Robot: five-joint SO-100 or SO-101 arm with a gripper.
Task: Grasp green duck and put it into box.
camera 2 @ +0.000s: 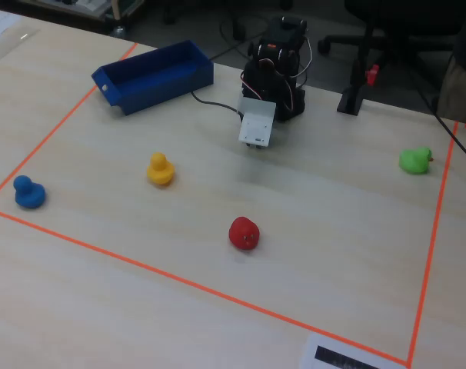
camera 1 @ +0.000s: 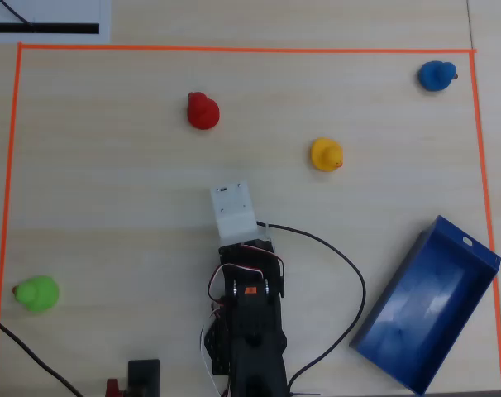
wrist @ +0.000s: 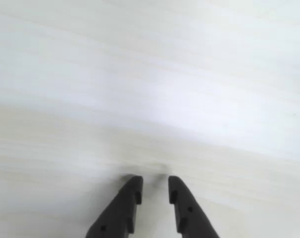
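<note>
The gripper (wrist: pixel 155 191) is seen in the wrist view with its 2 dark, tapered plastic fingers (wrist: pixel 125 203) slightly parted, nothing between them, over pale wood-grain desk (wrist: pixel 150 89). In the overhead view the folded arm (camera 1: pixel 249 322) sits at 6 o'clock. The green duck (camera 1: pixel 37 293), rounded and glossy, lies at 8 o'clock near the orange tape line (camera 1: pixel 6 165). The box (camera 1: pixel 428 302), a low-walled dark-blue rectangular tray, is set aslant at 4 o'clock. A yellow duck (camera 1: pixel 326 154) is found at 1 o'clock.

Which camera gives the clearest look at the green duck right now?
The fixed view: the green duck shows side-on with its beak. The overhead view shows it from above at the left edge. The wrist view misses it.
</note>
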